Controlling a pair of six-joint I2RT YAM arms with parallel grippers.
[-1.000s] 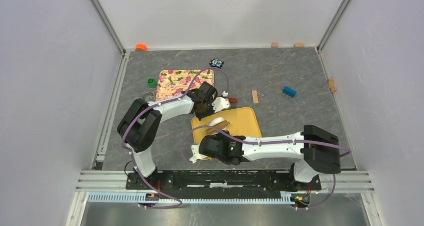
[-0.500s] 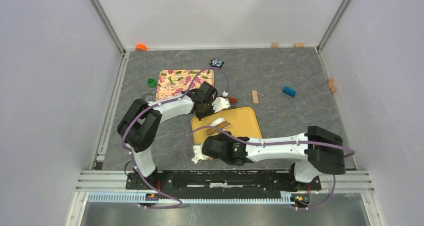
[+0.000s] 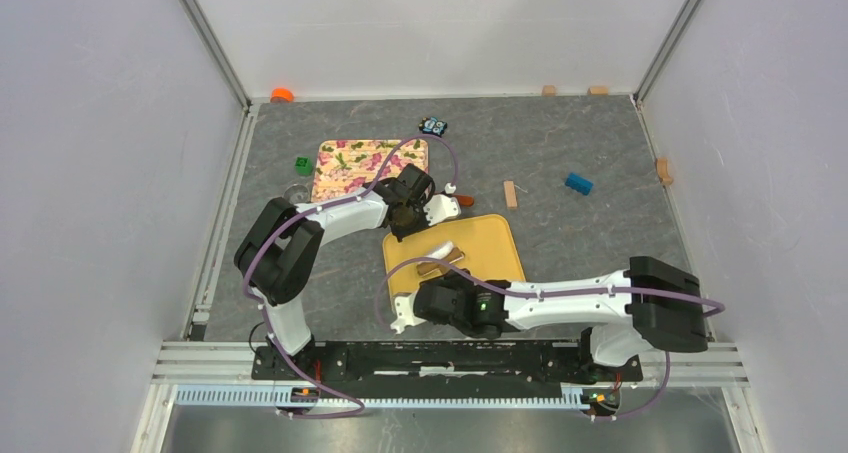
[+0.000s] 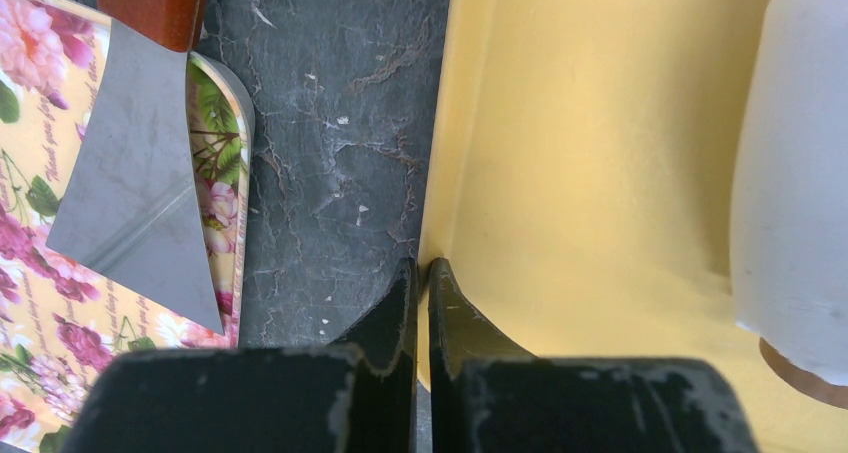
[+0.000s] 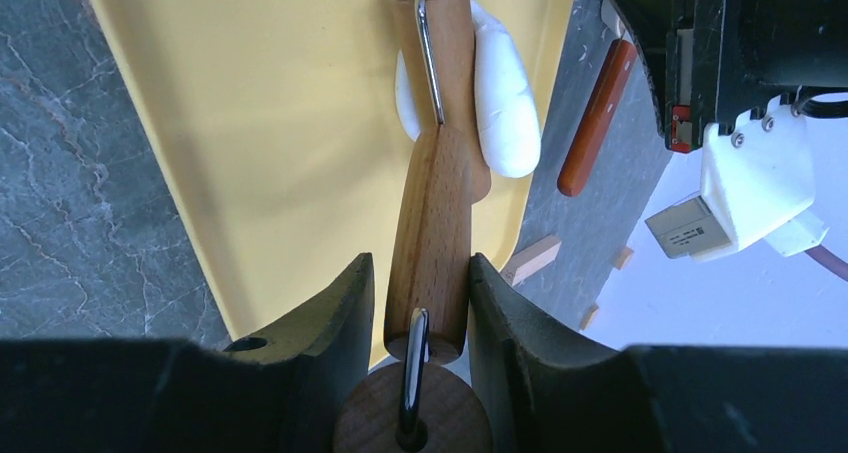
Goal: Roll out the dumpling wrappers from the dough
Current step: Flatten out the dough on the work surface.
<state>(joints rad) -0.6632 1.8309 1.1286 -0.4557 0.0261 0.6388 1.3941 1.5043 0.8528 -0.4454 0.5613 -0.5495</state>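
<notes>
Right arm's stretched low across the front, and the right gripper point(image 5: 420, 268) has its two fingers clamped on the wooden handle of the little roller point(image 5: 432, 188), one finger on each side, snug. The roller reaches out over the yellow board point(image 5: 270, 123), and its far end sits right on top of the dough point(image 5: 505, 83), a smooth white elongated lump that pokes out on both sides of the wood, more of it on the right. So the dough's on the yellow board, close to its far edge, under the roller, and it looks like a thick lump. Over on the other side, the left gripper point(image 4: 420, 273) has its fingers pressed together, with the tips down at the edge of the yellow board where it meets the grey tabletop point(image 4: 330, 143). Just beside that there's a metal blade point(image 4: 130, 203) with a red-brown handle, lying partly on the floral board point(image 4: 25, 263). From above, a blue block point(image 3: 578, 183) sits well apart to the right.
</notes>
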